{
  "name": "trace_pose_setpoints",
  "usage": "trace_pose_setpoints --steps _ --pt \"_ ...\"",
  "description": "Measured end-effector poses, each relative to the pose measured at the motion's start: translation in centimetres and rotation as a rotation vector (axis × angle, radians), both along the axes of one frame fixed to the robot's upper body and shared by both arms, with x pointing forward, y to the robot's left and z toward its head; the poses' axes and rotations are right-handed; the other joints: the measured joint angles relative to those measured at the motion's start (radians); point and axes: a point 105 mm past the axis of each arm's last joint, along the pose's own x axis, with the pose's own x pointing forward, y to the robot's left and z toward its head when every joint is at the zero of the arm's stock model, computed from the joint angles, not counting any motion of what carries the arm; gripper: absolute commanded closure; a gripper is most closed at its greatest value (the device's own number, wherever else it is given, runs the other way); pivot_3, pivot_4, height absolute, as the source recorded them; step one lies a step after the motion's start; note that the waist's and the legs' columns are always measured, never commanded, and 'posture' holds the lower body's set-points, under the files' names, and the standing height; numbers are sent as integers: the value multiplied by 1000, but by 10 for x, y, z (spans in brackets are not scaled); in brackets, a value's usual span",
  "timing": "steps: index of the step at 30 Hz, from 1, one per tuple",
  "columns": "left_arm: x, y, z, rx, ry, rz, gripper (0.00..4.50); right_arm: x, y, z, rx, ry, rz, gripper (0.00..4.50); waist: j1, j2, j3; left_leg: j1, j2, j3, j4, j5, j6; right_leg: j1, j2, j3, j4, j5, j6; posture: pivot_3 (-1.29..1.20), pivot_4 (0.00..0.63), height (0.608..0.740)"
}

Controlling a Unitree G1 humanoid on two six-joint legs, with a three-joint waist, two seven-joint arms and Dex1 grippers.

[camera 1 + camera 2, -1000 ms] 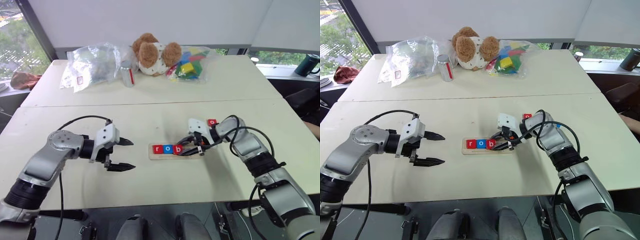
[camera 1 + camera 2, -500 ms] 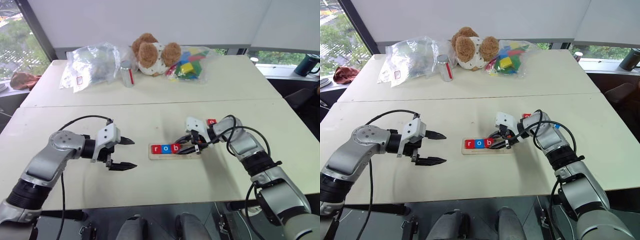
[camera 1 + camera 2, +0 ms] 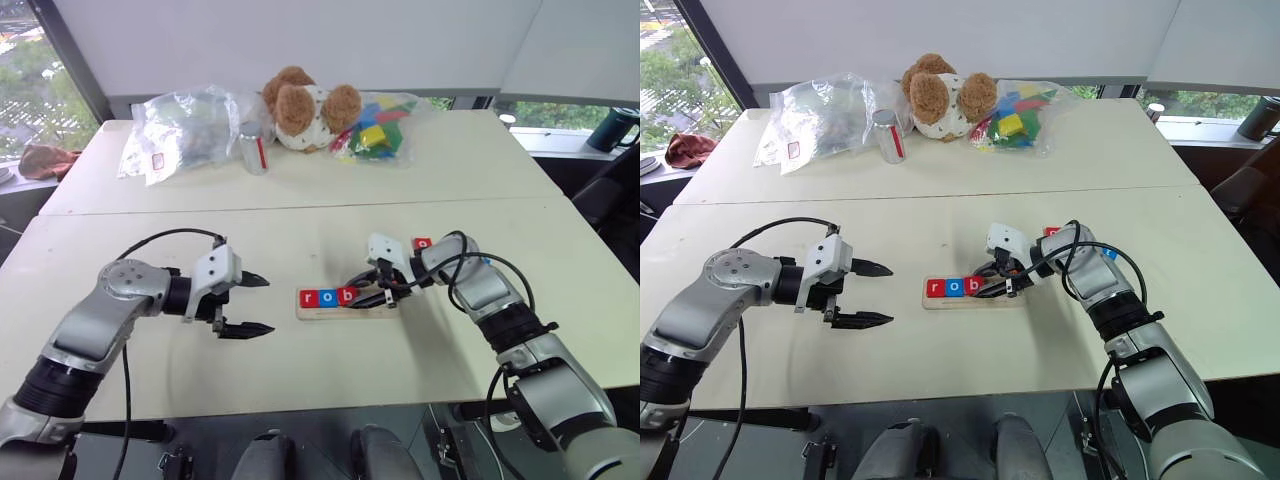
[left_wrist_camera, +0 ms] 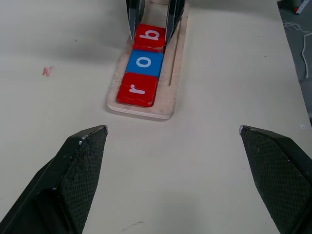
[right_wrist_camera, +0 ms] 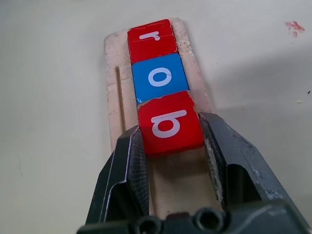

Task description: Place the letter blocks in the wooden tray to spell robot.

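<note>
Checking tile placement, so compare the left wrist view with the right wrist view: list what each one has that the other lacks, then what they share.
Left wrist view alone: the open left gripper, its black fingertips spread wide over bare table, short of the wooden tray.

Right wrist view alone: a close look at the right gripper shut on the red b tile, and a red speck on the table.

Both: the tray with red r tile, blue o tile and b in a row, the right gripper's fingers flanking the b.
</note>
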Motion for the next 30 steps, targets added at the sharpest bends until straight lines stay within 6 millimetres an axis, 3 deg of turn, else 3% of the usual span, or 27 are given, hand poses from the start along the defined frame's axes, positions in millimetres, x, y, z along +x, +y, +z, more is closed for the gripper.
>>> trace_pose_setpoints --steps 10,15,23,27,30 --pt "1 0 -1 2 -4 8 0 -2 2 -1 5 4 -2 3340 -1 0 0 0 0 0 0 0 0 0 0 0 0 0 0 0 150 740" --pt "2 0 -2 1 -2 12 0 -2 5 0 13 6 -4 863 0 0 0 0 0 0 0 0 0 0 0 0 0 0 0 0 150 740" --pt "3 -1 -2 -2 -4 12 0 -4 12 9 40 -15 -2 863 1 0 0 0 0 0 0 0 0 0 0 0 0 0 0 0 150 740" --pt "3 -1 -1 -2 -8 12 0 -2 11 25 84 -67 -32 863 3 0 0 0 0 0 0 0 0 0 0 0 0 0 0 0 150 740" --pt "4 -3 2 -27 -6 19 0 12 -4 45 159 -130 -186 863 5 0 0 -1 0 0 0 0 0 0 0 0 0 0 0 0 150 740"
